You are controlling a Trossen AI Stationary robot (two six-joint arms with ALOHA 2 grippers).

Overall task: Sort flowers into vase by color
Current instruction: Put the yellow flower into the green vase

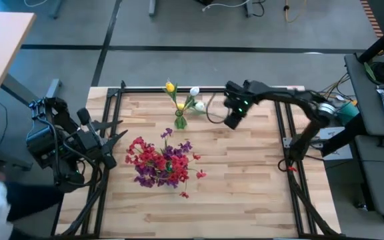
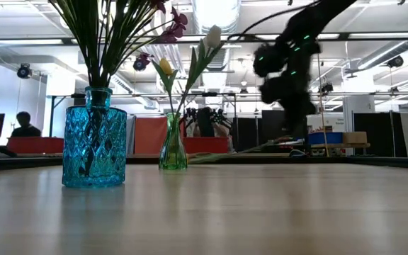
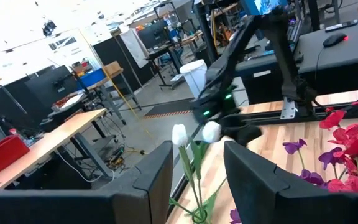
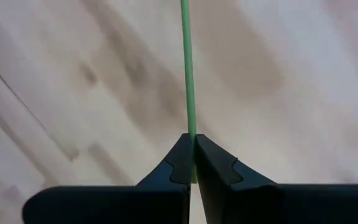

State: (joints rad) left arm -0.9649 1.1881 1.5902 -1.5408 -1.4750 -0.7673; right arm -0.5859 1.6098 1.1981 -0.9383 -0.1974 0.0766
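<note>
Right gripper (image 4: 193, 163): clamped on a thin green stem (image 4: 187, 74), well to the right of the green vase (image 1: 180, 121).
Left gripper (image 3: 197, 171): fingers parted, nothing between, well apart from that vase (table edge).
Flowers (image 1: 162, 162): red and purple heap near the vase; yellow and white buds (image 1: 181, 97) in it.

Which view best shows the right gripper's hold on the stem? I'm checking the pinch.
The right wrist view: right gripper shut on the green stem. High view shows that gripper small; low view blurs it; left wrist view shows it far off.
</note>
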